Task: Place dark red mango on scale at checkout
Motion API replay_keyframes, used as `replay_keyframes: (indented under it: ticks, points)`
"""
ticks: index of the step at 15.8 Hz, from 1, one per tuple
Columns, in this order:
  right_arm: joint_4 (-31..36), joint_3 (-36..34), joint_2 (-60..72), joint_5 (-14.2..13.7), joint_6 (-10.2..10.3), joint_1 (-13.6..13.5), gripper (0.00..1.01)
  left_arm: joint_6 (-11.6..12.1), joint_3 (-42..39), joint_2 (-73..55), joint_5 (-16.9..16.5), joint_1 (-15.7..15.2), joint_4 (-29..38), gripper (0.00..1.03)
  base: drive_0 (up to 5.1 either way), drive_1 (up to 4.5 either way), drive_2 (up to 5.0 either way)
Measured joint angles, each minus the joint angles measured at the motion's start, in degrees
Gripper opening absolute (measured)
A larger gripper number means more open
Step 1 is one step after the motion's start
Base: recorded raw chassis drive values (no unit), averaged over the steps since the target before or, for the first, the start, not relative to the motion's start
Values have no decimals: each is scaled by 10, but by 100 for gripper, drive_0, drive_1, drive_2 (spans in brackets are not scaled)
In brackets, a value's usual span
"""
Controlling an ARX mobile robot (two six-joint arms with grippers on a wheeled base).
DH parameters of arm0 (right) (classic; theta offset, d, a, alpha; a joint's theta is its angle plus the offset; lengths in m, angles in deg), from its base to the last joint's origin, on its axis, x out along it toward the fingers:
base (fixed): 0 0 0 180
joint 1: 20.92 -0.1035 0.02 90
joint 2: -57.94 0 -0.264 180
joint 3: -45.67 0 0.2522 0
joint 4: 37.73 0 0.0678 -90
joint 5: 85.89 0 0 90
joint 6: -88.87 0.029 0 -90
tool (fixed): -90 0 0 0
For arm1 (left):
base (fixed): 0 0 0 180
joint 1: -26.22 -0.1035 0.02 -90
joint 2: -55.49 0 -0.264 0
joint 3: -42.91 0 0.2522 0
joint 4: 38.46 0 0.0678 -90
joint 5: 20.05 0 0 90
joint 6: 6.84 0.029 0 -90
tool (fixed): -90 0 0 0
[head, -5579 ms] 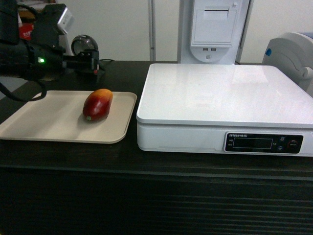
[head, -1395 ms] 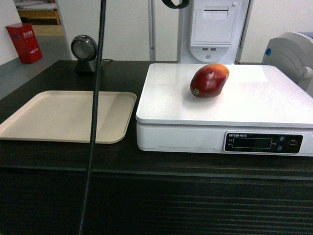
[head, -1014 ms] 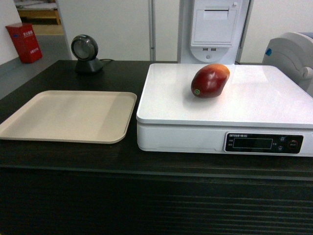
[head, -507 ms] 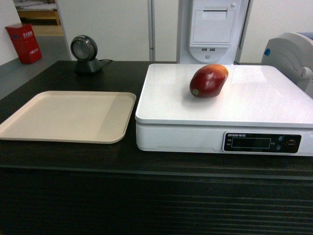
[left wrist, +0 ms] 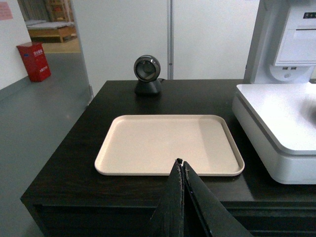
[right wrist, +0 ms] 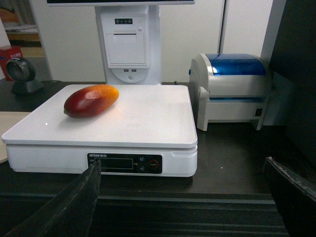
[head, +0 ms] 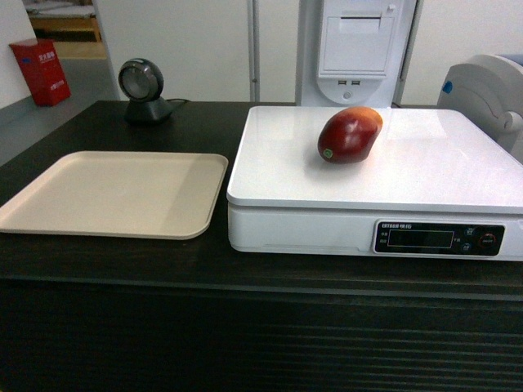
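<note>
The dark red mango point(head: 350, 134) lies on its side on the white scale point(head: 425, 175), toward the back left of its flat top; it also shows in the right wrist view as the mango point(right wrist: 91, 100) on the scale point(right wrist: 148, 123). The scale stands on the black checkout point(head: 204, 269) counter. Neither arm appears in the head view. In the left wrist view my left gripper point(left wrist: 181, 163) is shut with nothing in it, held back in front of the counter's edge. My right gripper point(right wrist: 182, 165) is open wide and empty, also off the counter's front.
A bare beige tray point(head: 114, 194) lies left of the scale. A round scanner point(head: 143, 90) stands at the back left. A white receipt printer column point(head: 355, 49) rises behind the scale, and a white-and-blue printer point(right wrist: 232, 89) sits to its right.
The mango went from the beige tray onto the scale. The left arm and its cable have left the head view. Over the last second nothing on the counter has moved.
</note>
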Motion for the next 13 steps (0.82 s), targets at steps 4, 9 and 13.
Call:
replay_keyframes:
  ticks: [4,9,13]
  points:
    - [0,0,0,0,0,0,98,0,-13,50,0,0,-34,2,0,0,0]
    - [0,0,0,0,0,0,98,0,-17,68,0,0,-47,2,0,0,0]
    - [0,0,0,0,0,0,98,0,-35,113,0,0,-69,2,0,0,0]
